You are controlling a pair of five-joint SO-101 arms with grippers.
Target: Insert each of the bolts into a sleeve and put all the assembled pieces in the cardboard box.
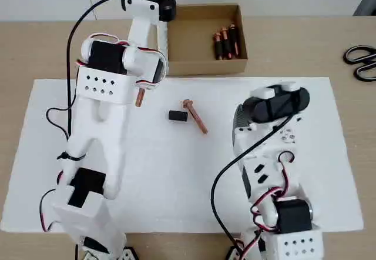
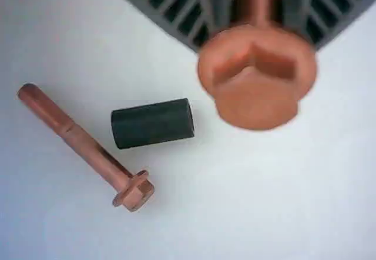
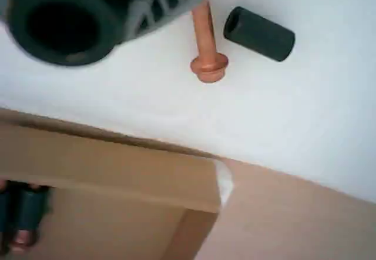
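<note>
currently the left gripper (image 1: 141,93) is hanging just off the front left corner of the cardboard box (image 1: 202,67), its fingers (image 2: 170,7) clamping a copper bolt (image 2: 257,77). a loose sleeve (image 1: 178,116) and loose bolt (image 1: 195,117) are lying just beside each other on the white pad (image 1: 176,177), farther from the box. the right gripper (image 3: 82,1) is pinching a second sleeve (image 3: 59,27). assembled pieces (image 1: 226,42) are resting inside the box.

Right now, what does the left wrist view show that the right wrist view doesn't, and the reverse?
Left wrist view, not the right: a held bolt, head toward the camera. Right wrist view, not the left: a held sleeve seen end-on, the cardboard box with finished pieces inside, tabletop. Both: the loose bolt and loose sleeve lying apart on the white mat.
</note>
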